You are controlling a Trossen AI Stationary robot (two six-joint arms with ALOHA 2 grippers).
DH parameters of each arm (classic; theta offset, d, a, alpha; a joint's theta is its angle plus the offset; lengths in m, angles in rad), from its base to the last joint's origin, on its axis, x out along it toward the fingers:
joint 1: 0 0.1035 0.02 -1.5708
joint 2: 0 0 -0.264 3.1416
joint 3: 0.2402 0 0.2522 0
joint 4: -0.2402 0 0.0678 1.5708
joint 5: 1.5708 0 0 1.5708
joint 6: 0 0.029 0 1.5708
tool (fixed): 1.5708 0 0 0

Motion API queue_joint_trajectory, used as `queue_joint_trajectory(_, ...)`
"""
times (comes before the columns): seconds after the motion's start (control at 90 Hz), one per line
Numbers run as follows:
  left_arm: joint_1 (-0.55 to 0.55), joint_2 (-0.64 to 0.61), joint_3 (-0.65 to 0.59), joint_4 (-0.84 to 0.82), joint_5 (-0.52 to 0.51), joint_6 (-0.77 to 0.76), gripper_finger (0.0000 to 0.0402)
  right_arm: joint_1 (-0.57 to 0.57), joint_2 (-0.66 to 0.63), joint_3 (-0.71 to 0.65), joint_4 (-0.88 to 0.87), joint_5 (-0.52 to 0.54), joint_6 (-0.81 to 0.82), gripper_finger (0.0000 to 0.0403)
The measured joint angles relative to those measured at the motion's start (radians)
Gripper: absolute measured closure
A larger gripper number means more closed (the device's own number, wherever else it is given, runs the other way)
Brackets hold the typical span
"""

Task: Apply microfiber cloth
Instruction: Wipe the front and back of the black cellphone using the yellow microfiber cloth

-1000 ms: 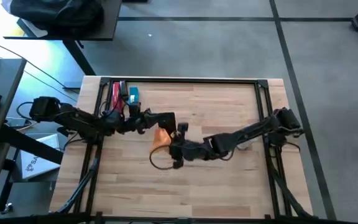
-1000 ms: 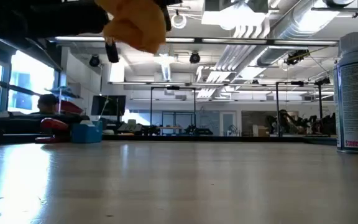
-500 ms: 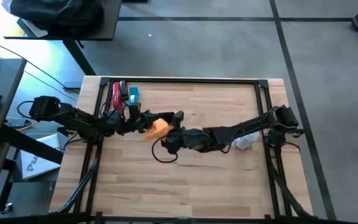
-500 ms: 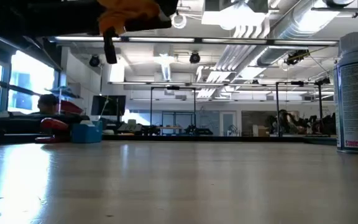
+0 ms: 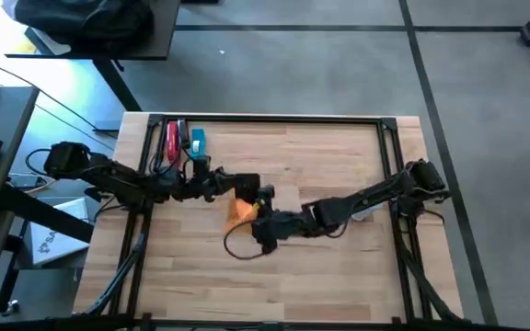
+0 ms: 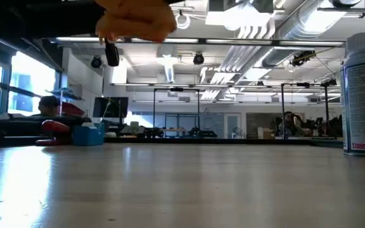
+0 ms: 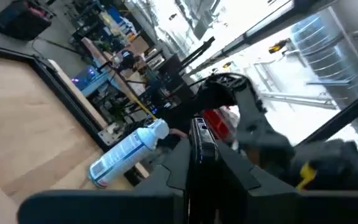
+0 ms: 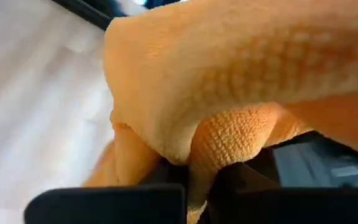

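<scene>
The right gripper [image 5: 249,217] is near the middle of the table, and its two dark fingers [image 8: 173,186] are pressed tight together on the microfiber cloth [image 5: 240,211]. In the right wrist view the orange cloth bunches up out of the fingers and fills almost the whole picture. From the low camera the cloth [image 6: 137,19] hangs high above the table top, not touching it. The left gripper [image 5: 247,183] reaches in from the other side and sits just beside the cloth. It seems to hold something thin and dark [image 7: 201,146] between closed fingers, but that view is blurry and I cannot say for sure what the thing is. From above, the two arms come close together, so the spot where the grippers meet is hard to see. A dark cable [image 5: 233,246] loops down under the right gripper. A white spray bottle [image 6: 364,95] stands at the right edge of the low view, and part of it is cut off. From above it is mostly hidden under the right arm. The table [image 5: 320,267] is light wood with a dark frame around it. A red tool [image 5: 172,140] and a small blue thing [image 5: 197,140] lie near its far left corner. Behind the table is a big room with pipes and lights on the ceiling, and a person [image 6: 46,104] sits far off by the windows.
</scene>
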Motion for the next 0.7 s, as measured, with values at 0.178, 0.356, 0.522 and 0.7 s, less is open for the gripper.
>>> queue_joint_trajectory(0.178, 0.001, -0.003, 0.002, 0.006, 0.001, -0.006, 0.0376, 0.069, 0.002, 0.011, -0.01, -0.087, 0.079, 0.0402)
queue_joint_trajectory(0.356, 0.001, -0.003, 0.002, 0.003, -0.007, -0.001, 0.0376, 0.117, 0.003, 0.135, -0.067, 0.125, -0.059, 0.0402)
queue_joint_trajectory(0.522, 0.002, -0.002, 0.002, 0.002, -0.008, 0.001, 0.0376, 0.121, 0.001, 0.266, -0.22, 0.555, -0.239, 0.0402)
queue_joint_trajectory(0.7, 0.002, -0.002, 0.002, 0.002, -0.01, 0.001, 0.0376, 0.057, 0.001, 0.29, -0.261, 0.616, -0.374, 0.0402)
